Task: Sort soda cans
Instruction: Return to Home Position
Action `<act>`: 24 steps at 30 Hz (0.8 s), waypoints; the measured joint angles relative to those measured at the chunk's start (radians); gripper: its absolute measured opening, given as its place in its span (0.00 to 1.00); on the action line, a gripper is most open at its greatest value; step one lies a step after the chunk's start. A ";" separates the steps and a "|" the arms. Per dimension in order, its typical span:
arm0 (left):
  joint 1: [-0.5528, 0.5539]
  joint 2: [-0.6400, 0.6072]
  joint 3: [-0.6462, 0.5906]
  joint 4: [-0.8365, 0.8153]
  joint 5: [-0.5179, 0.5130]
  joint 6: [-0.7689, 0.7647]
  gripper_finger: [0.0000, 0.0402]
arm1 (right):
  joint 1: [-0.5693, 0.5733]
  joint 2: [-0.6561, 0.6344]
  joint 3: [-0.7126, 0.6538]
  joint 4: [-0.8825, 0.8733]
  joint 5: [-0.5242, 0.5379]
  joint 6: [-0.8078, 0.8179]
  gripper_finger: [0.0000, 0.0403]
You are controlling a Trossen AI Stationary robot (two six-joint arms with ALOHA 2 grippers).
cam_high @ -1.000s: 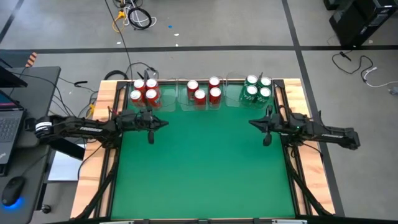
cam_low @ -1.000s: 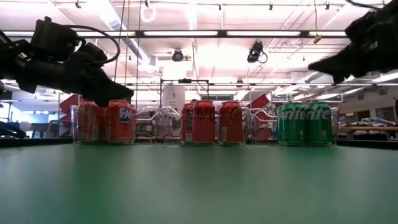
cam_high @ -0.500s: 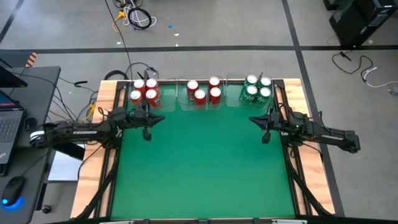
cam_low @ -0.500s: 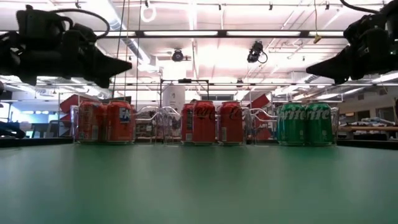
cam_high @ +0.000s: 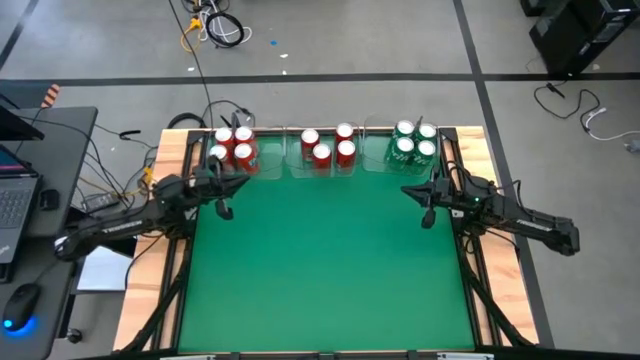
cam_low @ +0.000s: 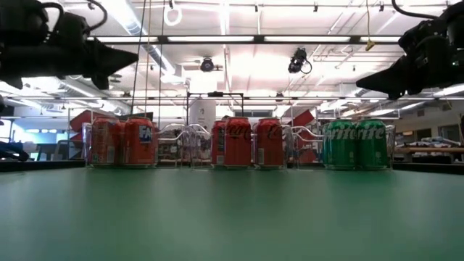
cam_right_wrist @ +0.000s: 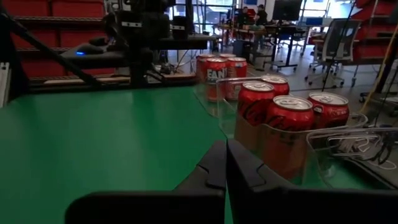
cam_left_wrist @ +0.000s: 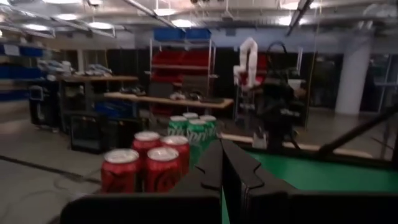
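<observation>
Presently, red and green soda cans [cam_high: 322,153] stand upright at the table's [cam_high: 330,270] far edge; left gripper [cam_high: 243,179], right gripper [cam_high: 407,192] closed, empty.

Green tabletop [cam_high: 320,260] between wooden side rails [cam_high: 172,160], three clear bins [cam_high: 296,162] in a row along its far edge, red cans [cam_high: 322,153] in two, green cans [cam_high: 405,147] in the right-hand one

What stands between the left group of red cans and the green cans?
Four more red cans in a clear bin, plain in the high view.
</observation>
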 joint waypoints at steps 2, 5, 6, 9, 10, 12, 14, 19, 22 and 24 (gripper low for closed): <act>-0.017 -0.055 0.000 -0.032 -0.028 -0.002 0.00 | -0.005 0.000 0.000 0.000 -0.002 -0.001 0.00; -0.049 -0.119 0.000 -0.078 -0.070 0.002 0.00 | -0.016 0.000 0.000 0.000 -0.002 -0.016 0.00; -0.060 -0.139 0.000 -0.092 -0.073 0.002 0.00 | -0.022 0.000 0.000 -0.001 -0.002 -0.016 0.00; -0.096 -0.205 0.000 -0.148 -0.074 0.016 0.00 | -0.037 0.000 0.013 -0.048 -0.009 -0.014 0.00; -0.108 -0.228 0.000 -0.180 -0.080 0.021 0.00 | -0.044 0.000 0.019 -0.071 -0.010 -0.014 0.00; -0.131 -0.279 0.000 -0.239 -0.096 0.023 0.00 | -0.058 0.000 0.027 -0.105 -0.016 -0.006 0.00; -0.151 -0.293 0.000 -0.263 -0.109 0.025 0.00 | -0.070 0.000 0.029 -0.112 -0.044 -0.005 0.00; -0.180 -0.291 0.000 -0.298 -0.139 0.003 0.00 | -0.097 0.001 0.029 -0.107 -0.077 -0.006 0.00; -0.193 -0.292 0.000 -0.278 -0.115 -0.002 0.00 | -0.109 0.000 0.012 -0.032 -0.129 -0.006 0.00; -0.196 -0.291 0.000 -0.291 -0.114 -0.006 0.00 | -0.116 0.003 0.000 0.013 -0.138 -0.004 0.00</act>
